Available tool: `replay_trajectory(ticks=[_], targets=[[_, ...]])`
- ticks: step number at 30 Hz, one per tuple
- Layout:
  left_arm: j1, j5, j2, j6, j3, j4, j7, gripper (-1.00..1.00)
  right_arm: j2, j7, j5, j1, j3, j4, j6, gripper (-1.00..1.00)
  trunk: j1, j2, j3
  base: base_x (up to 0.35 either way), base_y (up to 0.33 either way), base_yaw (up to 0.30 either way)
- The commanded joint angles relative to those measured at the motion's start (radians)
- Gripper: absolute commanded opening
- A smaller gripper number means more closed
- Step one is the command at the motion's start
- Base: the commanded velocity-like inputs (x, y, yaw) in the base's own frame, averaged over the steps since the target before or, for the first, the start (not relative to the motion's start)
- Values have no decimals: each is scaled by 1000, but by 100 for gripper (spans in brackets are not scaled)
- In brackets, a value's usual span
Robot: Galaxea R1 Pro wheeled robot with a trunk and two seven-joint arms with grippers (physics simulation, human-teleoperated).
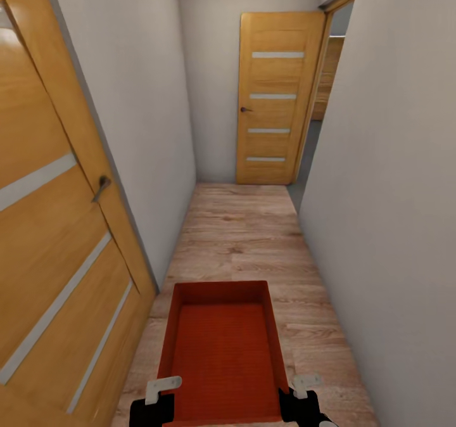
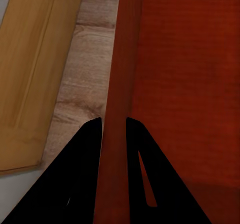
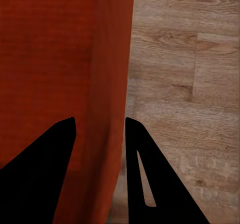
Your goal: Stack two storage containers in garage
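Both end effectors (image 1: 163,389) (image 1: 304,386) grip lengthwise-pointing storage container (image 1: 221,344).

Head camera looks down a hallway; both wrist cameras closely share the container (image 1: 221,351).

Even, soft light fills a narrow hallway, with no visible lamp.

Walls (image 1: 392,180) render flat and pale, almost shadowless; the near door (image 1: 57,224) bows with wide-angle distortion at the head view's edge. Wrist views are soft, the gripper fingers (image 2: 80,184) pure black silhouettes without detail, the container wall (image 3: 112,84) slightly blurred.
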Motion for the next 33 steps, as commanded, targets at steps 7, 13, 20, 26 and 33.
replay_trajectory(ticks=[7,13,20,26,33], targets=[[0,-1,-1,9,-1,34,11,-100,17,13,6,-1,-9,-3,-30,-100,1,-2,-2,325,0,-82],[0,-1,-1,9,-1,34,12,-100,17,13,5,-1,-10,-3,-31,-100,1,-2,-2,325,0,-119],[0,0,-1,10,-2,34,7,-100,17,13,5,-1,-11,-3,-31,-100,1,-2,-2,272,-84,-4],[0,2,-1,8,-3,34,5,-100,17,13,5,-1,-11,-3,-31,-100,1,-2,-2,45,-25,0],[0,1,-1,9,-2,34,5,-100,17,13,6,0,-11,-3,-31,-100,1,-2,-2,252,69,0]])
